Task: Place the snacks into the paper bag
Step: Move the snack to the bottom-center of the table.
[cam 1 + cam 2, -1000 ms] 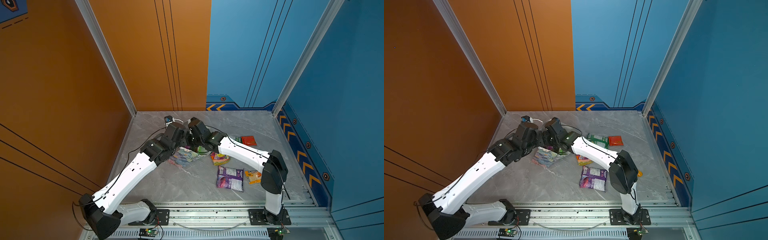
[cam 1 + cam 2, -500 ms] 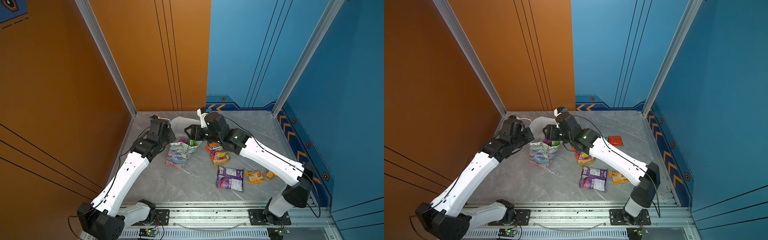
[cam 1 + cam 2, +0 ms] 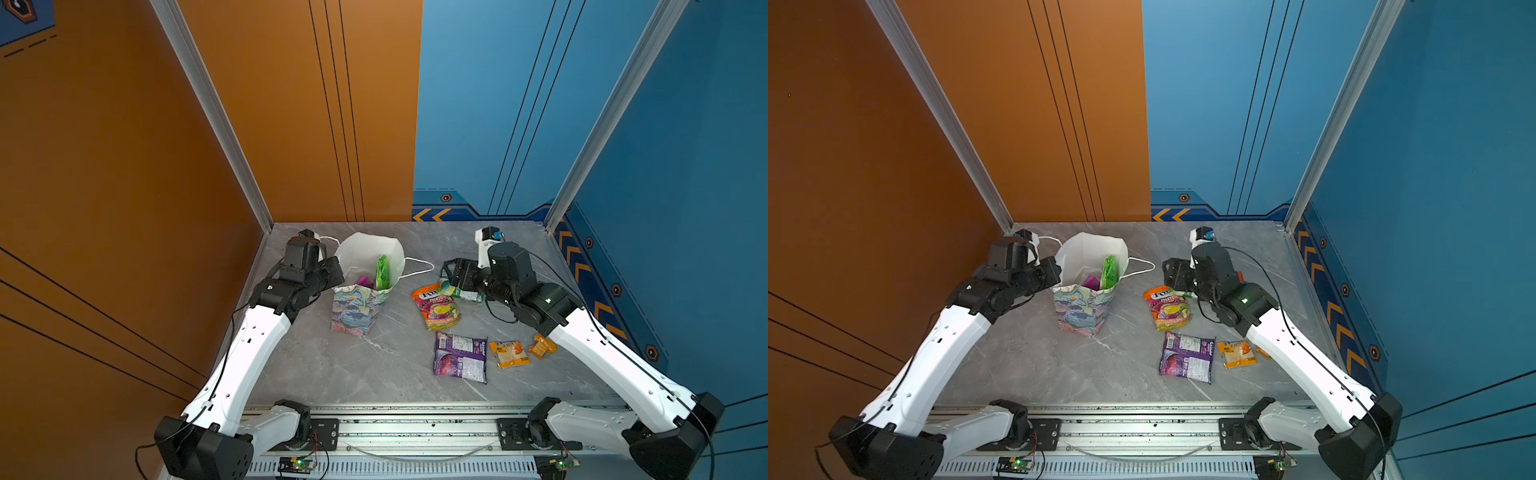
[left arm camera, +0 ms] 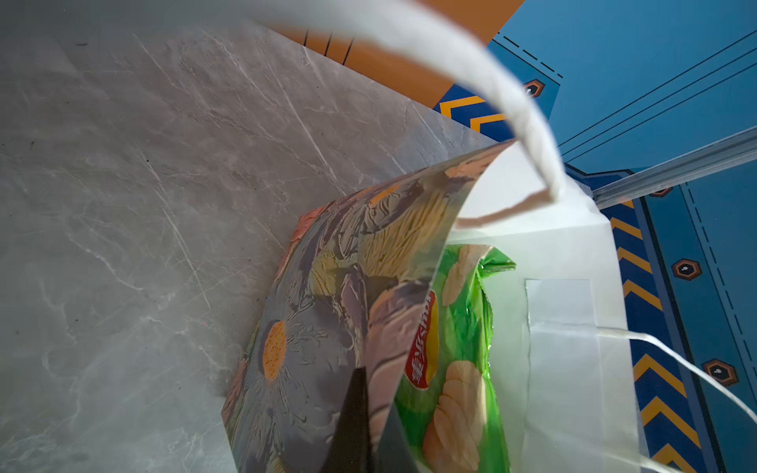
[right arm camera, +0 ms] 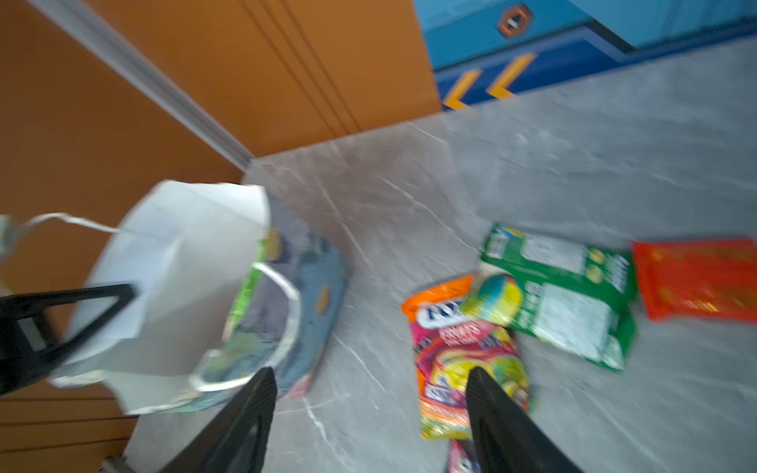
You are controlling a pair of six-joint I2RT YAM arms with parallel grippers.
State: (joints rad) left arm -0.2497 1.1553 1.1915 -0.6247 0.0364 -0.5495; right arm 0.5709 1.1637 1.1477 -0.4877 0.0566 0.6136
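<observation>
- Well left of the loose snacks, the paper bag stands upright on the grey marble table. Its long axis is vertical and its white-lined mouth gapes upward.
- At the bag's left wall, the left gripper is clamped on the paper near the rim. The left wrist view shows one dark finger outside the floral print and another inside.
- Inside, the green Lay's packet stands on end against the right wall, long axis up and down, its top below the far rim. A magenta packet sits lower and to its left, mostly hidden.
- One white cord handle flops off the rim to the right, between the bag and the loose packets.
- The right gripper hangs with its jaws spread wide and nothing between them, over the far end of the Fox's fruits packet. That packet lies flat, long axis near to far, with its orange top toward the far side.
- The green-white packet lies flat, overlapping the Fox's fruits packet at its far right corner. In both top views the right gripper covers most of it.
- The red packet lies just right of the green-white packet.
- The purple packet lies flat, printed back up, just nearer than the Fox's fruits packet. The small yellow-orange packet is just to its right.
</observation>
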